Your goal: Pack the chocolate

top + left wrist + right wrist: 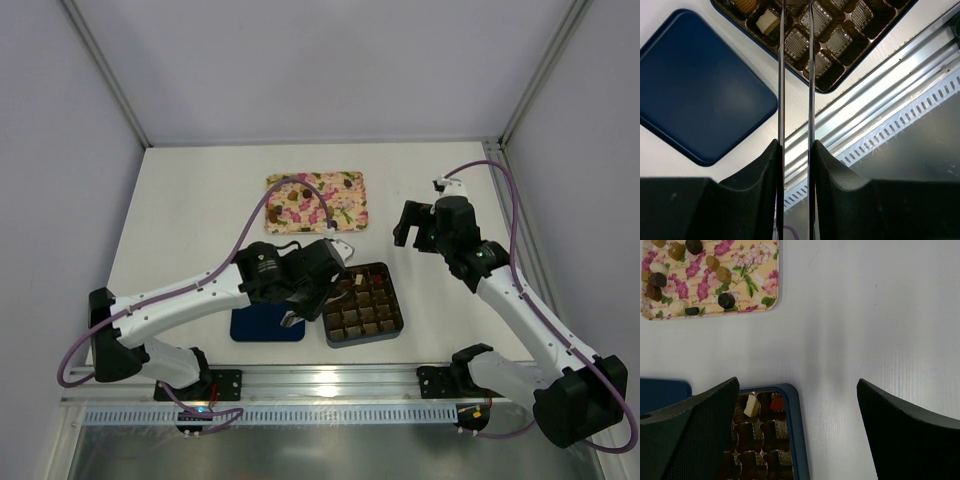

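Observation:
Loose chocolate pieces, dark, tan and whitish, lie on the floral tray, also seen in the right wrist view. The dark gridded box holds a white piece and a red piece. In the left wrist view the white piece sits beside a tan one. My left gripper hovers above the table near the box. Its thin blades stand a narrow gap apart, with a dark sliver of chocolate between them at the top edge. My right gripper hangs open over bare table.
A blue lid lies flat left of the box, also in the left wrist view. The slotted metal rail runs along the near table edge. The cage posts stand at the far corners.

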Controlling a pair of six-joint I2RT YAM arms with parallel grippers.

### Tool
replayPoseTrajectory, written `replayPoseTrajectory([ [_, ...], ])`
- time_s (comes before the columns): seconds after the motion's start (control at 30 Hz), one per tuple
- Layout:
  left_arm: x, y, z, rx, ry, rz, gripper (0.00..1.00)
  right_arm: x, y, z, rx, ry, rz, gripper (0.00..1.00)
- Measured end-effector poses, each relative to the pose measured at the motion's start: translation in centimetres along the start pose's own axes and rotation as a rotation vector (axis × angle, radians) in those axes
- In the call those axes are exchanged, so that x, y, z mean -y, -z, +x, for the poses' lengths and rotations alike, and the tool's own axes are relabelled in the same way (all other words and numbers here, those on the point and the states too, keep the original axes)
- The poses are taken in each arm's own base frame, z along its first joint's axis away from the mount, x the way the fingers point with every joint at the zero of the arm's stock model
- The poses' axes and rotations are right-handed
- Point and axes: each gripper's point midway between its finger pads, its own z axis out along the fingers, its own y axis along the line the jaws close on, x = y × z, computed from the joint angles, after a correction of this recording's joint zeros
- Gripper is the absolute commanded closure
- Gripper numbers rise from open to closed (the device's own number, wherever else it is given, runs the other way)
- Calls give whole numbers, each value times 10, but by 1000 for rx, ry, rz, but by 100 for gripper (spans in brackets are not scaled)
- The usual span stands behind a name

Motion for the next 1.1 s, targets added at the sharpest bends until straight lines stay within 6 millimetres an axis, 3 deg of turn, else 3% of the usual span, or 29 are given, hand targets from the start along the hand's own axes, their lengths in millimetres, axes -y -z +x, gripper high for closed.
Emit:
replayPoseTrajectory([
  [0.8, -2, -10, -4, 13, -1, -25, 59, 0, 0, 0, -1, 0, 0, 0],
  [1.0, -8, 11, -38, 118, 30, -45, 58, 0, 0, 1, -2, 1, -1, 0],
  [1.1, -29, 23, -66, 187, 105, -79, 58, -2, 0, 2, -8, 1, -15, 0],
])
